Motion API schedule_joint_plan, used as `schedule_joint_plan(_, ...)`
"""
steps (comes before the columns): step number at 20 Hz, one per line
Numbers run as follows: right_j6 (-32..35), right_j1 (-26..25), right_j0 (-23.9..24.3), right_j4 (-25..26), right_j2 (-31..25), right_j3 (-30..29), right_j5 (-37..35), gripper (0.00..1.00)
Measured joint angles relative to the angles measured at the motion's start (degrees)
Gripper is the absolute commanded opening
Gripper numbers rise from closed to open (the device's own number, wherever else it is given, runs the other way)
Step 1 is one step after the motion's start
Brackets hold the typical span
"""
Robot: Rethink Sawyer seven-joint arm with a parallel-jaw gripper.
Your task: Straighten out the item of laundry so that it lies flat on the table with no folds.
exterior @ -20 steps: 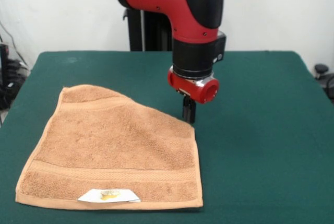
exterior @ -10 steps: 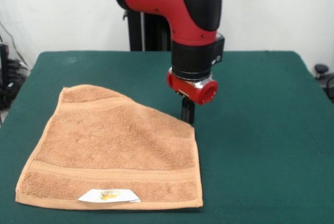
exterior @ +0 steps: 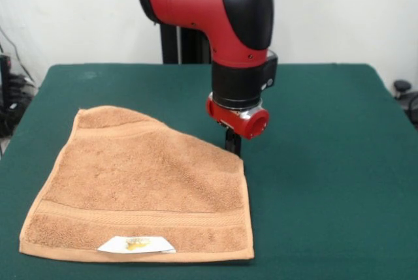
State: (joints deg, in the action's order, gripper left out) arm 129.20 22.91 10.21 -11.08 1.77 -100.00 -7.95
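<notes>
Your towel lies left of table centre, 1 far corner folded under. The gripper touches that fold's edge, nothing between; its fingers' state can't be told. It has shifted slightly left.

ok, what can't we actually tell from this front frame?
- Gripper: open or shut unclear; the wrist housing covers most of it.
- Towel: folded-under far corner hidden beneath its own top layer.
- Label: yellow mark too small to read.
- Table: near edge cut off by the frame.
</notes>
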Motion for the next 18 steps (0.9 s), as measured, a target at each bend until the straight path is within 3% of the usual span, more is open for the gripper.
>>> schedule_joint_plan(18,0.0,0.3,2.6,1.5,-1.9,0.0,-0.8,0.0)
